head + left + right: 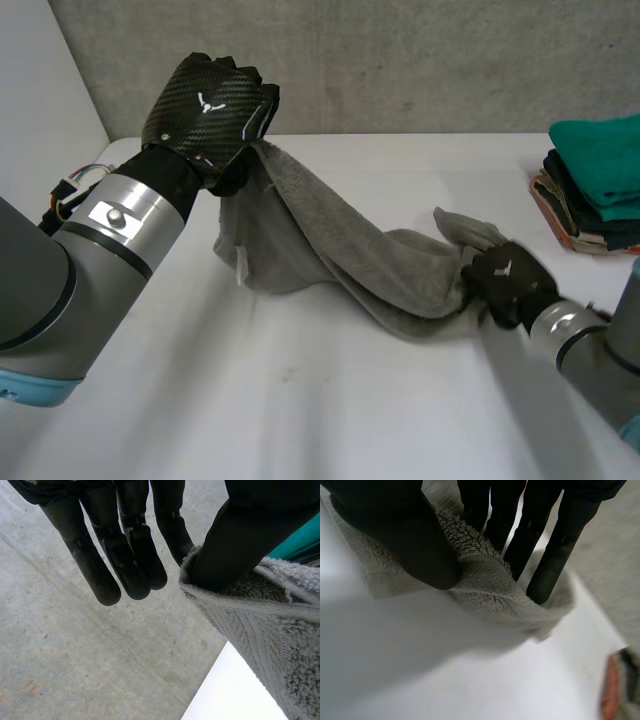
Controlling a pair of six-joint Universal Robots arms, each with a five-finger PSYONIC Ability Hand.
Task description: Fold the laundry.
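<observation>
Towel (340,260) (grey) hangs between left hand (210,105) and right hand (510,285), both pinching it.

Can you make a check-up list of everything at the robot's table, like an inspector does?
Surface: white table, smooth.
Job's things: grey towel, stretched between the two hands, one end up in the air, its middle sagging onto the table.
Clutter: stack of folded clothes, teal on top, at the table's right side.
Hands: left hand high up, pinching one end of the towel; right hand low by the table, pinching the other end.
Cables: a few coloured wires at the left arm's wrist.
Surroundings: grey wall behind the table.
</observation>
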